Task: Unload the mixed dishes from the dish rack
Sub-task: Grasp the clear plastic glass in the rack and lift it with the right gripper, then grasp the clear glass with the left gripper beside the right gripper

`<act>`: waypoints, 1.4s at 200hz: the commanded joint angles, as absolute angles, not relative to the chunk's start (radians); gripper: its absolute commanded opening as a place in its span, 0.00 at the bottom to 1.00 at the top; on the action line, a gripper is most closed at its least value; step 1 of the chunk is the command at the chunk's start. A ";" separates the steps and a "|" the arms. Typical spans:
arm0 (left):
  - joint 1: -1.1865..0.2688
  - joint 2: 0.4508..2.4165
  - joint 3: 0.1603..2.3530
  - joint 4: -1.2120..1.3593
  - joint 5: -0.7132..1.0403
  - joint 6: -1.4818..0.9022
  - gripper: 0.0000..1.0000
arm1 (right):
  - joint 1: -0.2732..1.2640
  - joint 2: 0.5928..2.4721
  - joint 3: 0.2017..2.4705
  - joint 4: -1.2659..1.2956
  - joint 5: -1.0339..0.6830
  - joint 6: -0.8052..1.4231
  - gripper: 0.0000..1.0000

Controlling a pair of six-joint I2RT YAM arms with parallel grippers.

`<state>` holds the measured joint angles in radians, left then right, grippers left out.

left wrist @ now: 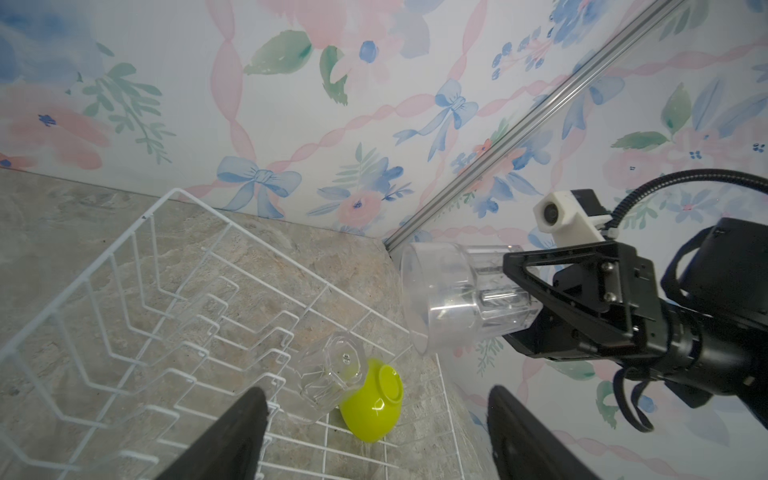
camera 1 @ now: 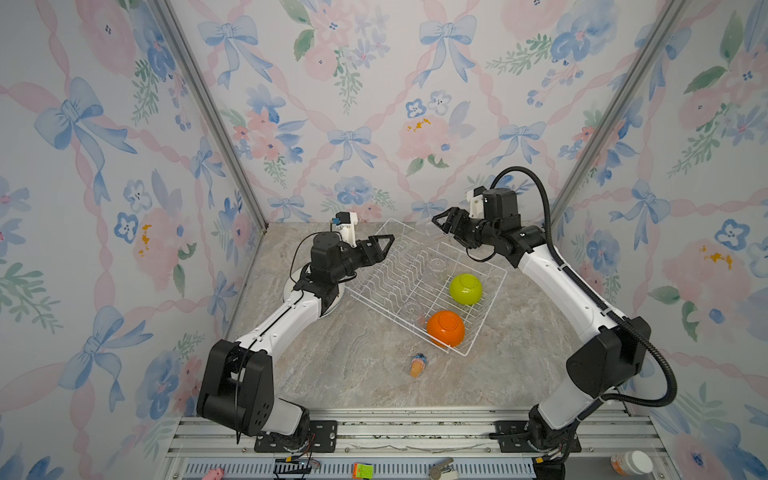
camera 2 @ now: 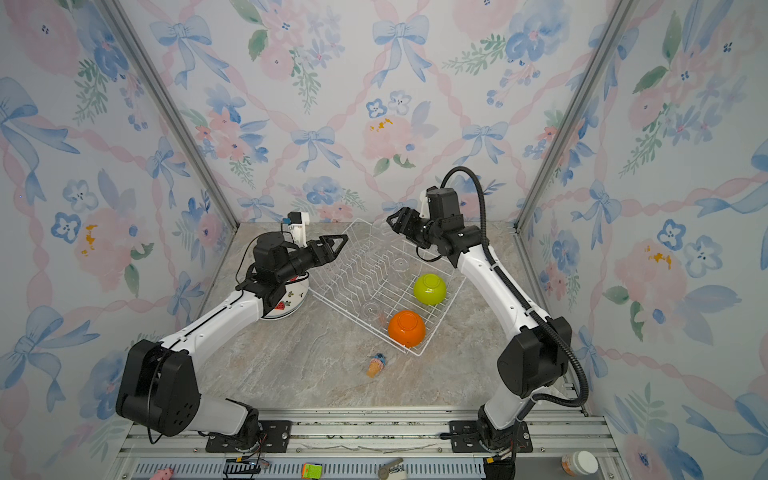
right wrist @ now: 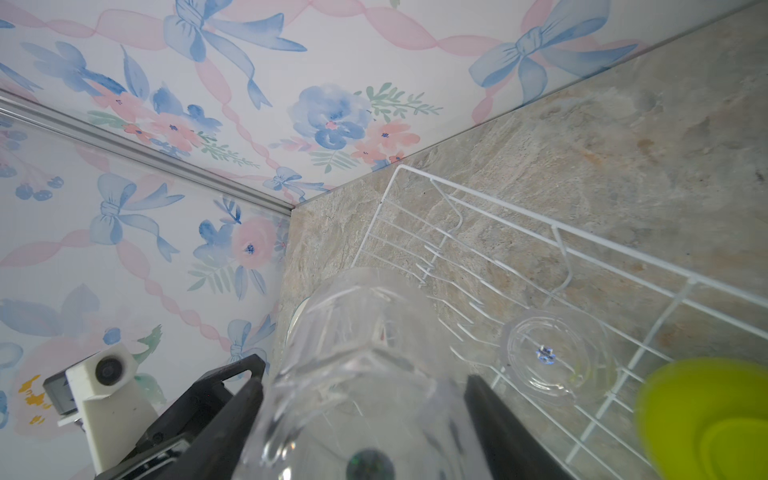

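Observation:
The white wire dish rack (camera 1: 484, 266) (camera 2: 419, 353) sits askew at mid-table. Inside it, a lime-green bowl (camera 1: 465, 289) (left wrist: 372, 405) and an orange bowl (camera 1: 445, 328) lie upside down, along with two clear glasses (camera 1: 437, 264) (camera 1: 411, 309). My right gripper (camera 1: 440, 222) (right wrist: 365, 415) is shut on another clear glass (left wrist: 453, 299) (right wrist: 357, 345), lifted over the rack's far corner. My left gripper (camera 1: 380, 245) (left wrist: 374, 436) hovers open and empty at the rack's left edge. Under the left arm a watermelon-print plate (camera 2: 293, 297) rests on the table, partly hidden.
A small orange-and-blue toy (camera 1: 417, 364) lies on the table in front of the rack. Floral walls close in the left, back and right. The metal rail (camera 1: 415, 432) at the front carries the arm bases and some small odds and ends.

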<state>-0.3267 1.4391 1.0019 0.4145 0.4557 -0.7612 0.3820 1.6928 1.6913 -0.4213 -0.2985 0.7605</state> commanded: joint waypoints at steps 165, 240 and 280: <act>-0.432 1.630 1.176 0.644 0.623 -0.704 0.69 | 0.388 1.732 1.715 -0.219 -0.524 0.900 0.58; -0.449 1.663 1.182 0.788 0.648 -0.731 0.59 | 0.400 1.736 1.680 -0.155 -0.555 0.954 0.58; -0.449 1.715 1.201 0.896 0.703 -0.806 0.53 | 0.408 1.737 1.679 -0.151 -0.563 0.958 0.58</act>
<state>-0.4389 1.6840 1.1690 0.7708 0.6353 -0.7563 0.3916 1.7267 1.6844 -0.2028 -0.5331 0.9443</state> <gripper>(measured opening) 0.554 0.710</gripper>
